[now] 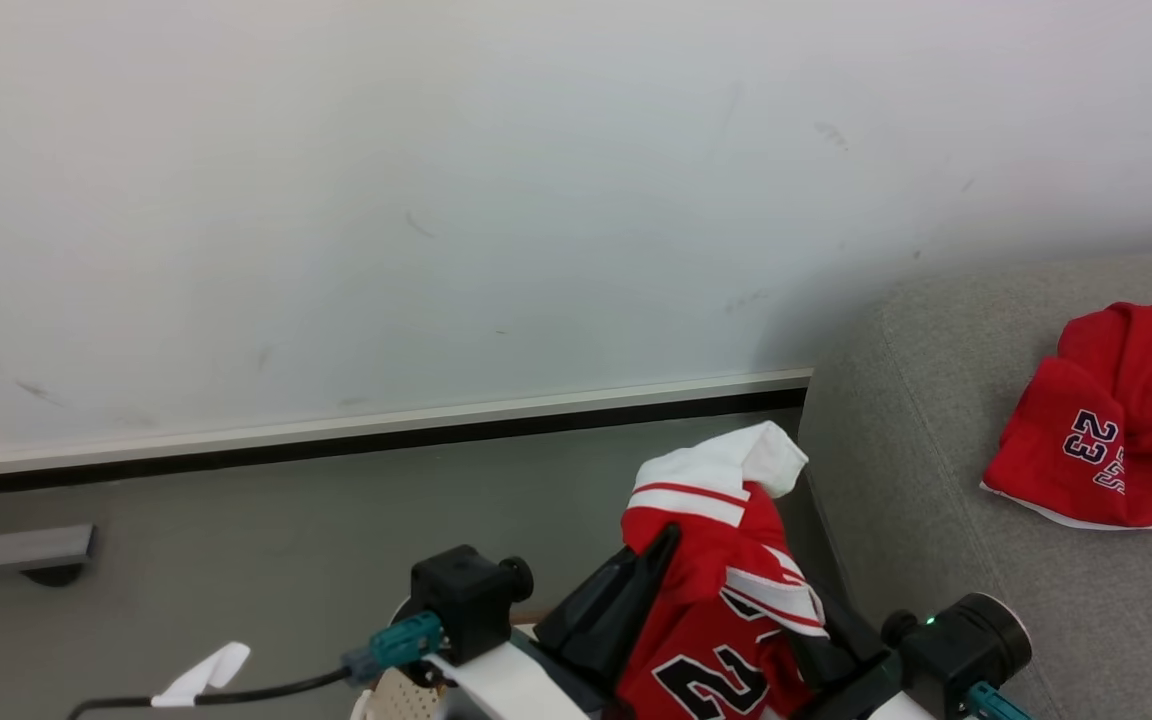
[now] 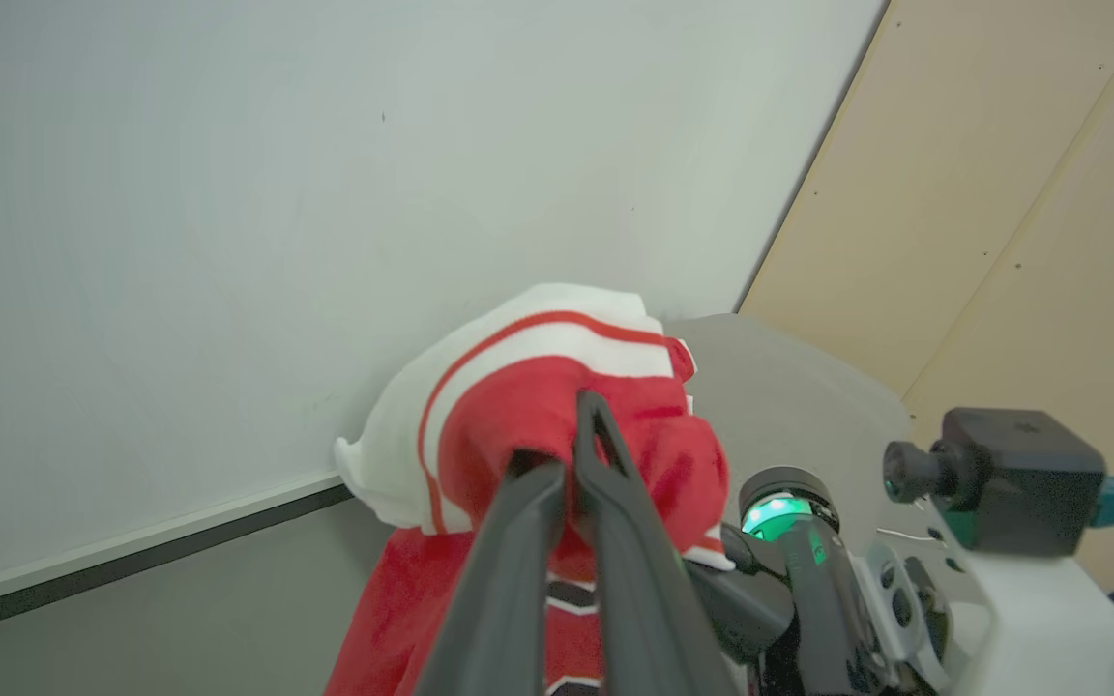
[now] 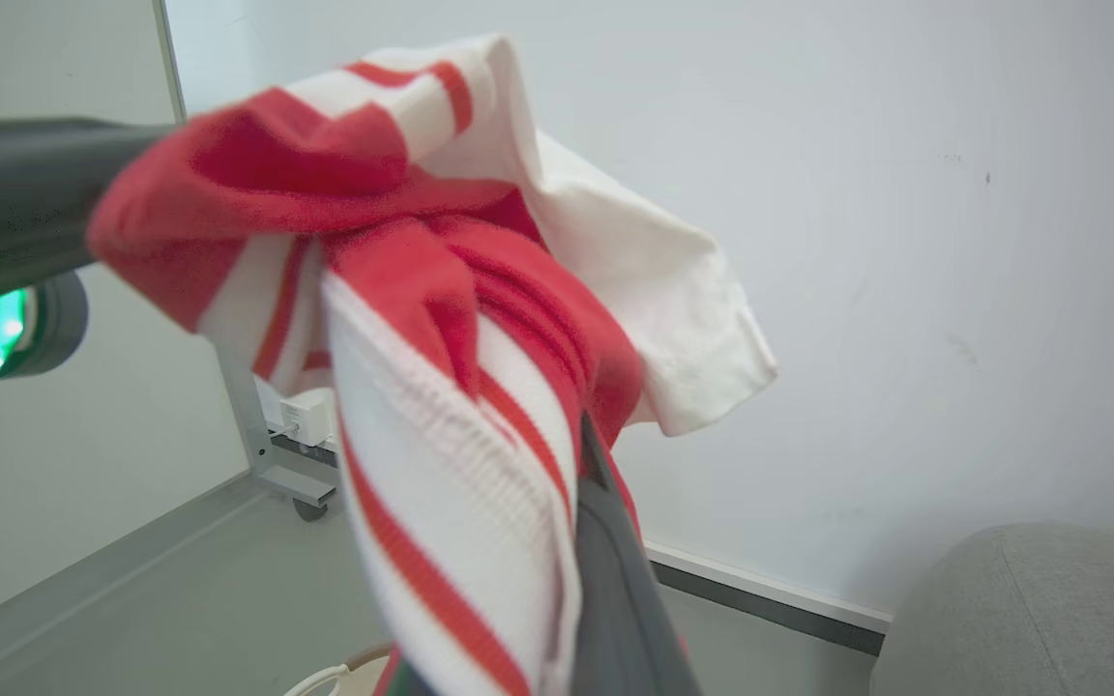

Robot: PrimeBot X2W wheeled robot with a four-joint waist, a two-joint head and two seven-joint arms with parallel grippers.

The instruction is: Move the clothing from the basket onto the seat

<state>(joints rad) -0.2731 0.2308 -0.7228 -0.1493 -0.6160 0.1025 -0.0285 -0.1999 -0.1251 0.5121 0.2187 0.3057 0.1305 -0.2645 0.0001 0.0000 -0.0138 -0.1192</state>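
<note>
Red-and-white cloth of the jersey (image 1: pixel 711 640) is pinched in the closed left claw (image 2: pixel 576 449) and caught in the closed right claw (image 3: pixel 584 449), both holding it bunched in the air just beside the sofa (image 1: pixel 936 500). Another red garment (image 1: pixel 1106 430), numbered 23, lies on the sofa.

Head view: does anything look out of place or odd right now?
Nothing damaged. The red jersey is pinched by the left gripper and the right gripper at once, bunched and draped over the right one. A second red garment lies crumpled on the grey sofa.
</note>
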